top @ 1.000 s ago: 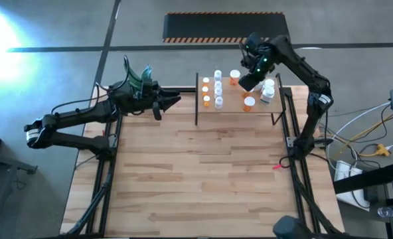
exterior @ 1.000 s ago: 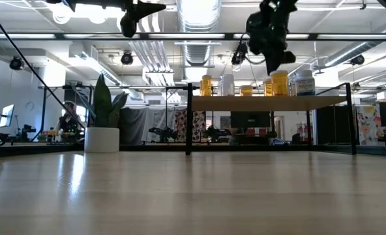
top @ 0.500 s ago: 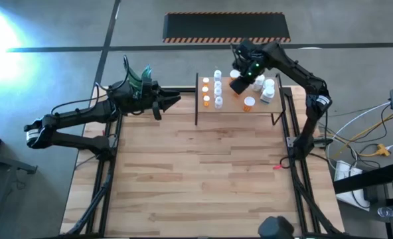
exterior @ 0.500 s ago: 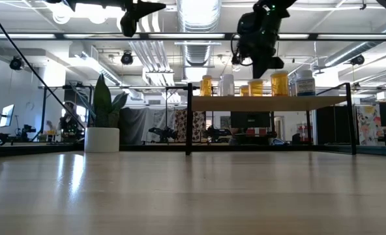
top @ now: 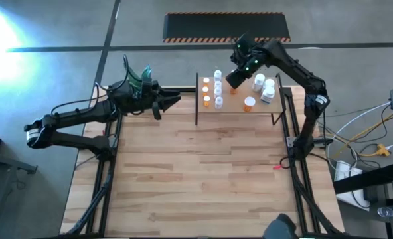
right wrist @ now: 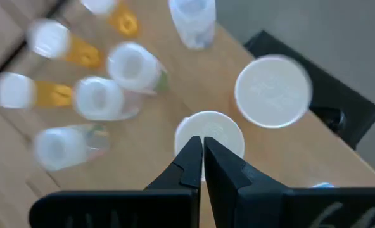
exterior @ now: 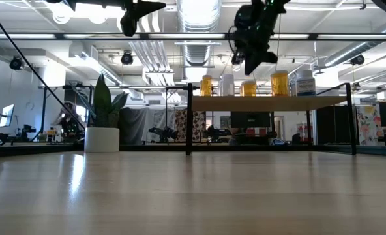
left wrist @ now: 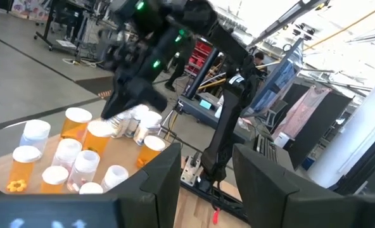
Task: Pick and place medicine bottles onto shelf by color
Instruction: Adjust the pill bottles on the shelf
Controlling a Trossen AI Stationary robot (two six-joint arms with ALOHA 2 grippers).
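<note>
The shelf [top: 234,109], a light-wood board between black posts, stands at the table's far edge. Several medicine bottles [top: 218,86] stand upright on it, orange [exterior: 248,88] and white [exterior: 226,85], all with white caps. My right gripper [top: 235,79] hangs shut above the middle bottles, slanting down. In the right wrist view its tips [right wrist: 202,149] lie over a white cap [right wrist: 220,132], and the low view shows air between the tips [exterior: 252,65] and the bottles. My left gripper [top: 175,101] is held level to the left of the shelf, open, nothing between its fingers [left wrist: 206,174].
A white plant pot [exterior: 102,139] with a green plant stands at the far left behind my left arm. The slatted wooden tabletop [top: 203,172] stretches bare in front of the shelf. Black posts [top: 196,99] frame the shelf's corners. Cables lie on the floor to the right.
My right gripper has gone toward the table's left edge above the shelf, from over the right-hand bottles to over the middle ones. It has stayed shut and holds nothing.
</note>
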